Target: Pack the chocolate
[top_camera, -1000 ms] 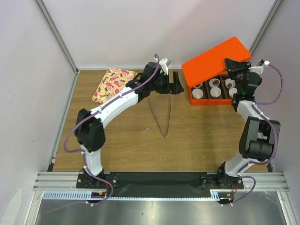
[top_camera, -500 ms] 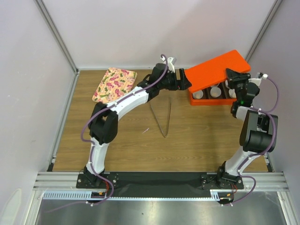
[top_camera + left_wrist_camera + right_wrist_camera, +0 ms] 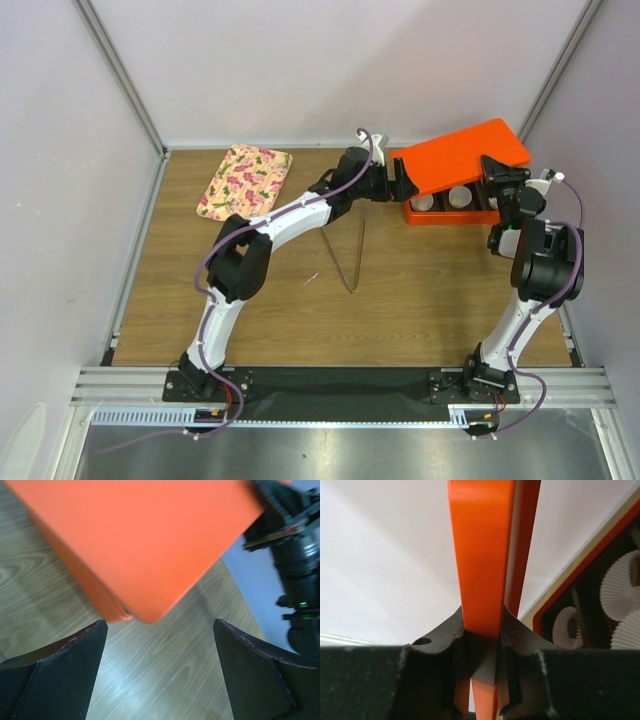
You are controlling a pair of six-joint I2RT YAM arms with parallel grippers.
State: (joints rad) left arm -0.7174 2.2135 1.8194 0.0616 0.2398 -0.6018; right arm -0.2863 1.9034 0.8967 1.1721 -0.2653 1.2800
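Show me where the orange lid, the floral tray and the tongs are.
orange lid [image 3: 457, 157], top external view, middle of its top face
floral tray [image 3: 243, 180], top external view, patterned centre
tongs [image 3: 351, 287], top external view, joined near end

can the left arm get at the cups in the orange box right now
Probably not. The orange lid, pinched at its edge by the right tool, hangs tilted low over the box, leaving only a narrow front gap. The left tool, open, sits at the lid's corner.

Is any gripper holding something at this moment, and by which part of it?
The right gripper is clamped on the edge of the orange lid. The left gripper is open, holding nothing.
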